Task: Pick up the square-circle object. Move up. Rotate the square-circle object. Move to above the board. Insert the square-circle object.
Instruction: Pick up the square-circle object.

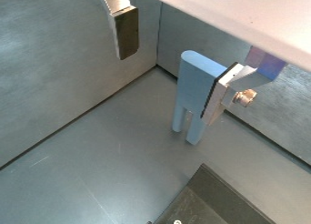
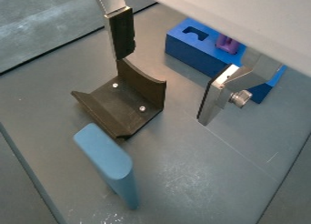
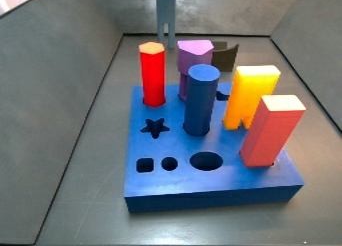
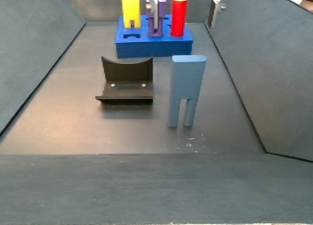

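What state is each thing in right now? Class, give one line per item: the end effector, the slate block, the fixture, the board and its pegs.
End effector: open, empty, above the floor, beside the fixture.
Square-circle object: upright on its two prongs on the floor, not held.
Fixture: standing on the floor, empty.
Board: flat on the floor; star, square and round holes unfilled.
Red peg: upright in the board, like the other pegs.

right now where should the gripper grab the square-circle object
Grip the broad upper body of the square-circle object, probably from above, fingers on its two flat faces. It stands upright on its narrow prongs, clear of the fixture. The gripper hangs open above the floor.
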You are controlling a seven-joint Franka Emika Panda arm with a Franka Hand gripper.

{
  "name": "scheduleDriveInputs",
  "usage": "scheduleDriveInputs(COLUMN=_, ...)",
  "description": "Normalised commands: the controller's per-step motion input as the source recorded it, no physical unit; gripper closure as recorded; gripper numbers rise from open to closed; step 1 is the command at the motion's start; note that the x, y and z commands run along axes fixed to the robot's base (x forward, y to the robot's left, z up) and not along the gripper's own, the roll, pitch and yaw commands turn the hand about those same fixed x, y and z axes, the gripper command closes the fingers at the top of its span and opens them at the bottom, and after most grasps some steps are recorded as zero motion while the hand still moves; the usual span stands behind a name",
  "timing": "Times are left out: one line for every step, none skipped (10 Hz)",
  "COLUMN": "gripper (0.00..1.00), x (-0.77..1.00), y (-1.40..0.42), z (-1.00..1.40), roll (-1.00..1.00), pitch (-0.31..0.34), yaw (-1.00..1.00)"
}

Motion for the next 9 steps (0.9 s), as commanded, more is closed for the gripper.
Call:
scheduleDriveInputs(gripper=0.0, x=-0.01, y=0.0, z=-0.07, roll=0.0, pitch=-0.026, yaw=0.0)
scheduleDriveInputs(gripper=0.0, x=0.0, y=0.32, z=-0.1, roll=-0.05, pitch=0.0, yaw=0.09)
scheduleDriveInputs(gripper=0.0, x=0.0, y=0.46, z=-0.07, roll=-0.1, pitch=0.0, yaw=0.25)
scheduleDriveInputs(gripper=0.0, x=0.06, y=0.6, z=-0.11, roll=-0.1, pitch=0.0, yaw=0.38)
scheduleDriveInputs(gripper=0.0, x=-0.06, y=0.52, z=-0.18, roll=-0.07, pitch=-0.011, yaw=0.32)
scheduleDriveInputs(gripper=0.0, x=0.0, y=0.37, z=-0.16, roll=-0.09, pitch=0.0, yaw=0.29)
scheduleDriveInputs(gripper=0.0, x=0.0, y=0.3, z=-0.17, roll=-0.07, pitch=0.0, yaw=0.09)
scheduleDriveInputs(gripper=0.0, x=-0.31, y=0.21, z=-0.13, roll=-0.09, pitch=-0.066, yaw=0.0)
scheduleDriveInputs(gripper=0.0, x=-0.16, y=0.31, z=-0.15, roll=-0.14, pitch=-0.036, yaw=0.0)
